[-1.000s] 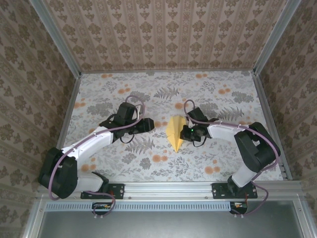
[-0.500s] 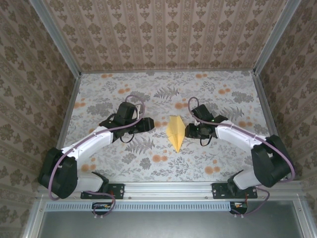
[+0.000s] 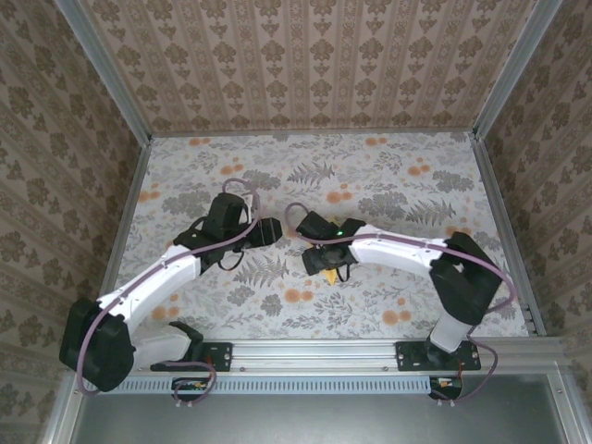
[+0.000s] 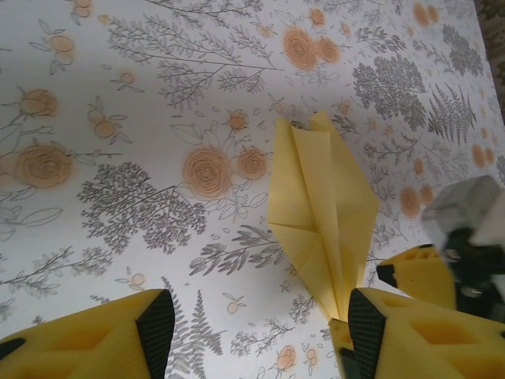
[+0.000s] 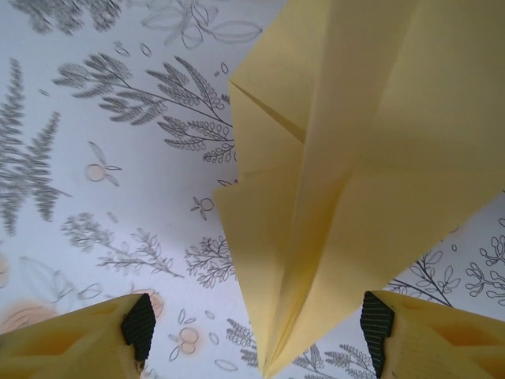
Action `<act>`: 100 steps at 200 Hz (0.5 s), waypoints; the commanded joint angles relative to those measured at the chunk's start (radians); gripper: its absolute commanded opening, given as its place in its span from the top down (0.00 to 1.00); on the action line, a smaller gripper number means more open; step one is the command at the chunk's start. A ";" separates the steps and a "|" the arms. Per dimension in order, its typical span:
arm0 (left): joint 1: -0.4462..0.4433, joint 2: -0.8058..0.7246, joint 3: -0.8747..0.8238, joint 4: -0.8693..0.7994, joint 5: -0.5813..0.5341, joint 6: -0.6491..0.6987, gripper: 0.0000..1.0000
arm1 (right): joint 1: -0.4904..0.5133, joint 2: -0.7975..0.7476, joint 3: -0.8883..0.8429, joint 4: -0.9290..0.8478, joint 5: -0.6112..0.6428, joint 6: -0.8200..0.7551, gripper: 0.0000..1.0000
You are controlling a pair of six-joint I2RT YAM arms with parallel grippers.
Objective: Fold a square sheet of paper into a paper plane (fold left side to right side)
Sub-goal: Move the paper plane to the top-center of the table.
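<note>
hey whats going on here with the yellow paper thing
Two robot arms are working on a paper plane, a thin yellow sheet already folded into a narrow kite-shaped dart with a centre crease. It lies flat on the floral-print tablecloth. The right gripper hangs open directly above it, one finger on each side of the pointed end, not gripping it. The left gripper is open too, above the table off to the left of the plane and holding nothing.

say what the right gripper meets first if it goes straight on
Most likely the paper plane: it lies right ahead of the right gripper, between its open jaws, on the flowered cloth. How near is unclear.
</note>
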 commanded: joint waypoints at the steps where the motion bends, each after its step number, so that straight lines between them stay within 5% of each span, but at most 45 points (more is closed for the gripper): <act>1: 0.015 -0.041 -0.027 -0.043 -0.042 0.019 0.35 | 0.019 0.070 0.068 -0.107 0.124 -0.019 0.27; 100: 0.032 -0.050 -0.038 -0.049 -0.034 0.017 0.33 | 0.037 0.197 0.133 -0.158 0.199 -0.047 0.26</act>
